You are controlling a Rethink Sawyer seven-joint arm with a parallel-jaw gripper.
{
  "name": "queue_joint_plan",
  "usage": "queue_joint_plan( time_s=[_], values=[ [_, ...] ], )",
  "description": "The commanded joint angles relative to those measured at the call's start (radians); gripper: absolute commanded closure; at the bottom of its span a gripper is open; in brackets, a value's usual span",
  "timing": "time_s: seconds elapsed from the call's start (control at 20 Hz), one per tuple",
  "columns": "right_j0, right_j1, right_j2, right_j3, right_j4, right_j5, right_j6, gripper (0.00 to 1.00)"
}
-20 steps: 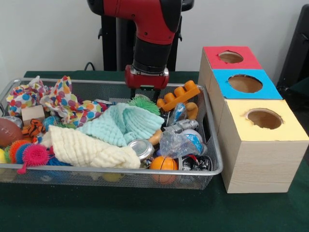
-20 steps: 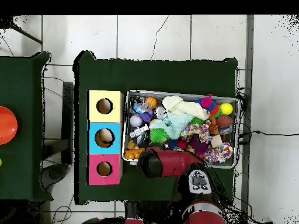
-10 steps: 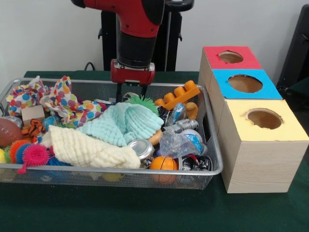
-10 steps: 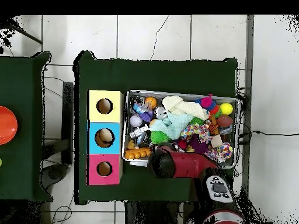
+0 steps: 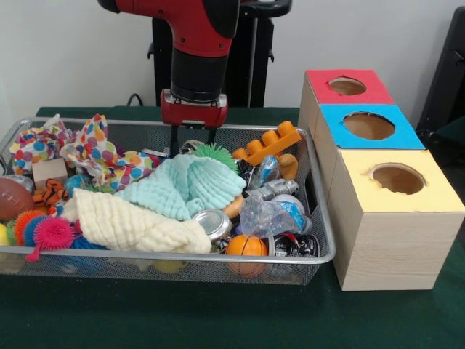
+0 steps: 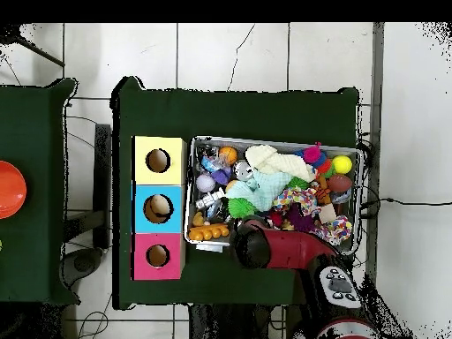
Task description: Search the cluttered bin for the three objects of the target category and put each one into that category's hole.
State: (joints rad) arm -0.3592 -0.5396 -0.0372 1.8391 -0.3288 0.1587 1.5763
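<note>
My gripper [image 5: 192, 142] hangs open over the far side of the wire bin [image 5: 323, 225], with nothing between its fingers. Its tips are just behind a green spiky ball [image 5: 213, 152] and a mint cloth [image 5: 185, 185]. In the bin are also a cream cloth [image 5: 131, 222], a polka-dot cloth [image 5: 102, 156], an orange toy block [image 5: 269, 143], a crushed can [image 5: 213, 222], a small basketball [image 5: 245, 246] and a clear plastic bag [image 5: 269, 214]. In the overhead view the red arm [image 6: 282, 249] covers the gripper at the bin's [image 6: 265, 142] lower edge.
Beside the bin stand three boxes with round holes: red top [image 5: 347, 86], blue top [image 5: 369, 125], yellow top [image 5: 398, 178]. From above, a tan object shows in the blue box's hole [image 6: 158, 207]. A football [image 5: 13, 198] and pink spiky ball [image 5: 52, 233] lie at the bin's left.
In the front view the arm has swung left, a little further from the orange toy block, still behind the green spiky ball. The gripper holds nothing throughout.
</note>
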Motion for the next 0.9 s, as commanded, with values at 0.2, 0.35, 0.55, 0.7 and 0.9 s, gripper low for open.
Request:
queue_joint_plan(
  time_s=[0.2, 0.35, 0.55, 0.7, 0.9],
  values=[
    [-0.032, -0.017, 0.105, -0.009, 0.007, 0.122, 0.056, 0.00],
    [-0.030, -0.016, 0.106, -0.012, 0.008, 0.124, 0.059, 0.00],
    [-0.025, -0.024, 0.105, -0.014, 0.010, 0.135, 0.060, 0.00],
    [-0.021, -0.028, 0.104, -0.013, 0.011, 0.138, 0.062, 0.00],
    [-0.014, -0.017, 0.099, -0.023, 0.011, 0.134, 0.067, 0.00]
  ],
)
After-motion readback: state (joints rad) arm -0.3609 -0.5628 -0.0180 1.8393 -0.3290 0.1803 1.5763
